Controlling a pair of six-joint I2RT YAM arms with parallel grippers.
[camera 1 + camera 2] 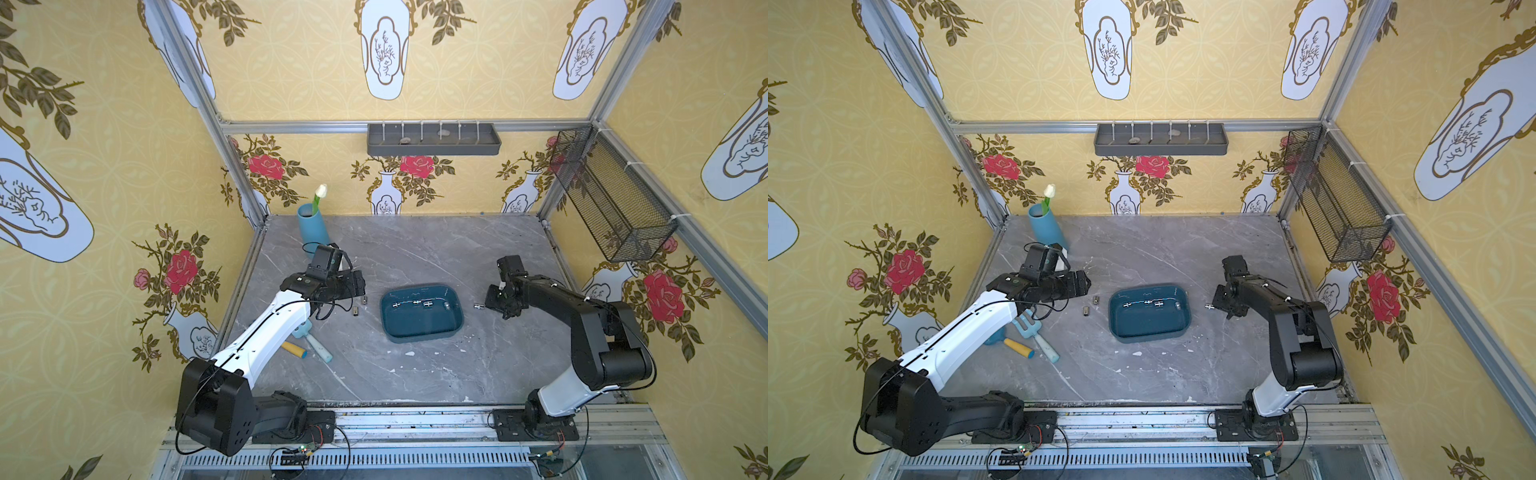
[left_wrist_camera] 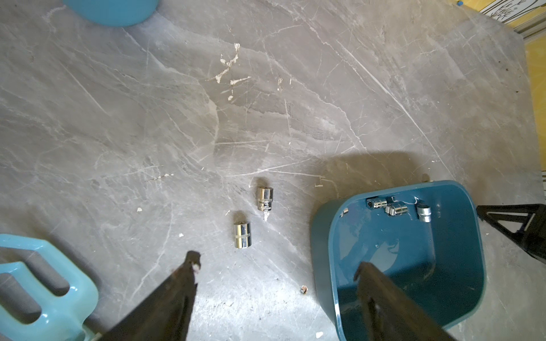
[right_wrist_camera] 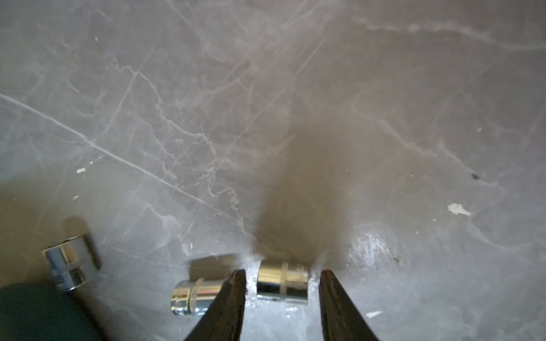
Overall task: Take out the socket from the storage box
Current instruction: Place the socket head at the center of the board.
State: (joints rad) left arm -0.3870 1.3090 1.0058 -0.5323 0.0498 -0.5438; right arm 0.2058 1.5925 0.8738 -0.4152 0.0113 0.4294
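The teal storage box point(image 1: 419, 332) sits mid-table in both top views, with several chrome sockets point(image 1: 417, 303) lined along its far wall. In the right wrist view a socket point(image 3: 282, 285) lies on the table between the fingers of my right gripper point(image 3: 282, 273), which is open with a gap on each side. Two more sockets point(image 3: 196, 295) point(image 3: 71, 262) lie beside it, toward the box. My left gripper point(image 2: 277, 265) hangs open and empty left of the box point(image 2: 413, 265), near two sockets point(image 2: 265, 199) point(image 2: 243, 235) on the table.
A blue vase with a white flower point(image 1: 312, 226) stands at the back left. A light-blue garden fork point(image 1: 320, 347) and a yellow-handled tool point(image 1: 294, 349) lie under the left arm. A grey tray point(image 1: 434, 141) and a black mesh basket point(image 1: 611, 195) hang on the walls.
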